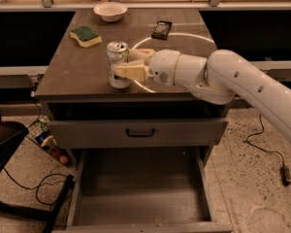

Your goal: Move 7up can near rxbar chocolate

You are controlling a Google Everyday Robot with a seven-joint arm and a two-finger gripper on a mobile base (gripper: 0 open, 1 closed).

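Silver on top and white below, the can [112,62] stands near the front edge of the table [72,76]. Your gripper [122,65] is closed around it from the right. The grab is done, I think. Next, carry it back and right to the dark bar [161,29]. No words on either can be read.

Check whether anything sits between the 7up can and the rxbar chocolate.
Nothing visible. The gripper grips the 7up can near the front edge; bare tabletop runs back to the rxbar chocolate. The sponge and bowl lie off that line.
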